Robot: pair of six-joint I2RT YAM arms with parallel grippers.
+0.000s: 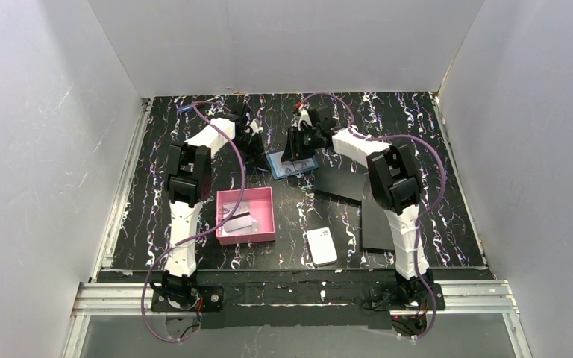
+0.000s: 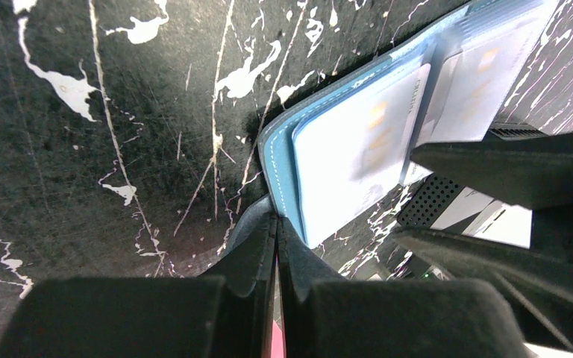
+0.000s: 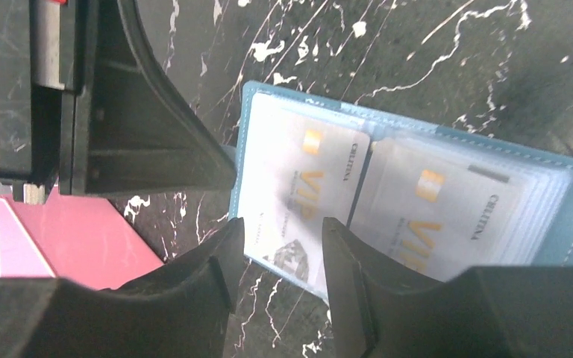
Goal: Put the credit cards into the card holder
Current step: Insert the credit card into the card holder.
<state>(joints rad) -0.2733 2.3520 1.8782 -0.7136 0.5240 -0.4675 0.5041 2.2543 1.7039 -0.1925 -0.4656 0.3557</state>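
Overhead, both arms reach to the far middle of the black marbled counter (image 1: 157, 224). The card holder (image 1: 292, 164) lies there, opened flat, with the left hand (image 1: 260, 151) at its left edge and the right hand (image 1: 301, 153) over it. A pink tray (image 1: 264, 195) sits nearer the bases, left of centre, with pale flat pieces in it that look like credit cards (image 1: 237, 221). A white block (image 1: 321, 246) lies to its right, and two black sheets (image 1: 341, 183) lie beside the right arm.

Next, the left wrist view shows the left hand clenched, its two fingers (image 2: 257, 253) pressed together with nothing visible between them. Their tips are at the blue stitched edge of the card holder, but I cannot tell whether they pinch it. Pale cards sit inside the clear sleeves. The right hand's dark fingers reach in over the holder from the right.

Last, the right wrist view shows the right hand released, its fingers (image 3: 220, 261) parted with a clear gap. They hang over the near edge of the left sleeve without gripping anything. Each side of the holder shows a card with gold lettering. The left hand's tip touches the holder's left edge, and a corner of the tray is at lower left.
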